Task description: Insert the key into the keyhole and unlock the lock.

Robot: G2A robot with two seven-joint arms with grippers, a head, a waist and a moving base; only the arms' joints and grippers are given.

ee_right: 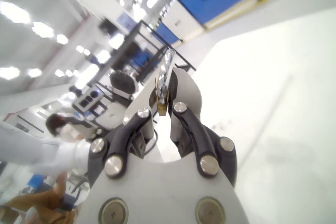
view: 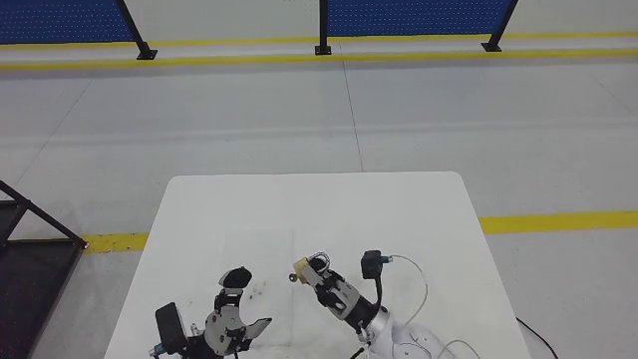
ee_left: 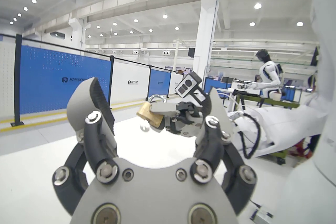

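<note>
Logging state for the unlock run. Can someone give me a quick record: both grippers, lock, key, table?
left gripper: open, empty, above the table, pointed towards the lock
right gripper: shut on the lock, holding it off the table
lock: brass padlock with a silver shackle
key: the small silvery piece at the lock's lower end may be it; cannot tell if it is in the keyhole
table: white

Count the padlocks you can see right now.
1: the brass padlock, clamped in the right claw above the white table. Another could hide beneath the arms.
</note>
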